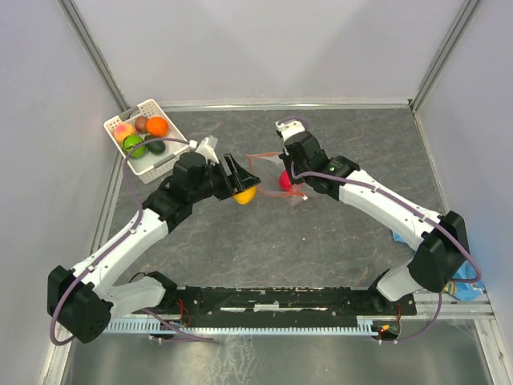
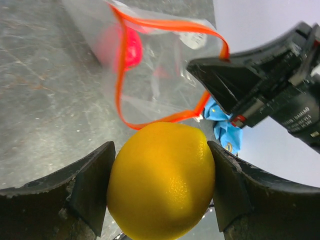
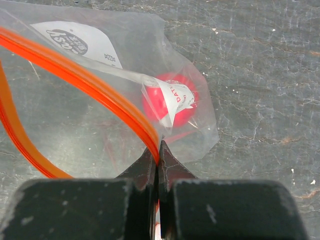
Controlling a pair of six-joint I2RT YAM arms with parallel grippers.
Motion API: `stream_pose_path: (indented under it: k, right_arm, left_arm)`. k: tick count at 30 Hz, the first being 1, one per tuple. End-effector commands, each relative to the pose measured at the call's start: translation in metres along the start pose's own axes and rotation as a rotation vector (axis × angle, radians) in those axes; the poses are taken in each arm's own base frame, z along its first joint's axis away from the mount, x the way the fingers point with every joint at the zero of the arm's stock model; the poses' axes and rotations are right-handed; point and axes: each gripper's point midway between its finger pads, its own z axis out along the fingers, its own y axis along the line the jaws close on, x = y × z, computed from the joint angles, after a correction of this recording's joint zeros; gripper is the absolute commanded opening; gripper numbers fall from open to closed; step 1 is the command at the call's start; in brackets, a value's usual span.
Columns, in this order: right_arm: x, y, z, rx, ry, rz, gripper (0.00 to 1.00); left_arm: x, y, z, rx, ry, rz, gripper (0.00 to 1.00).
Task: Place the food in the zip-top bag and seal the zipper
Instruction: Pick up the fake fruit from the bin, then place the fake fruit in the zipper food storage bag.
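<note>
My left gripper (image 2: pixel 160 148) is shut on a yellow lemon-like piece of food (image 2: pixel 161 180), held above the table just left of the zip-top bag (image 1: pixel 275 170). The clear bag's mouth stands open toward the lemon, its orange-red zipper (image 2: pixel 119 75) forming a loop. My right gripper (image 3: pixel 158 148) is shut on the zipper strip (image 3: pixel 100 90), holding that edge up. A pink-red fruit (image 3: pixel 165 102) lies inside the bag. In the top view the lemon (image 1: pixel 244 195) hangs at the bag's left edge, with the right gripper (image 1: pixel 283 163) over the bag.
A white perforated basket (image 1: pixel 120 158) stands at the far left, holding orange (image 1: pixel 157 126), lime green (image 1: pixel 135 146), dark green (image 1: pixel 155 147), brown (image 1: pixel 142 123) and peach (image 1: pixel 124 131) pieces. A blue cloth (image 1: pixel 466 286) lies by the right arm's base.
</note>
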Motion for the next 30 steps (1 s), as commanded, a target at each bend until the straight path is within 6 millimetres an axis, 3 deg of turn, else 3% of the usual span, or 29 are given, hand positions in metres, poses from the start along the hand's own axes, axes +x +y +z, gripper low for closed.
stream_pose_path:
  k: [1,13,30]
  right_arm:
    - [-0.021,0.005,-0.010,-0.044,-0.082,0.051,0.02]
    - [-0.021,0.009,-0.017,-0.079,-0.105,0.069,0.02]
    - [-0.026,0.029,-0.026,-0.202,-0.135,0.086,0.02]
  left_arm:
    - [-0.011,-0.035,0.008,0.093,-0.061,-0.013,0.43]
    - [-0.011,-0.043,0.053,0.095,-0.053,-0.136,0.41]
    - [-0.034,-0.012,0.076,-0.065,-0.189,-0.239,0.47]
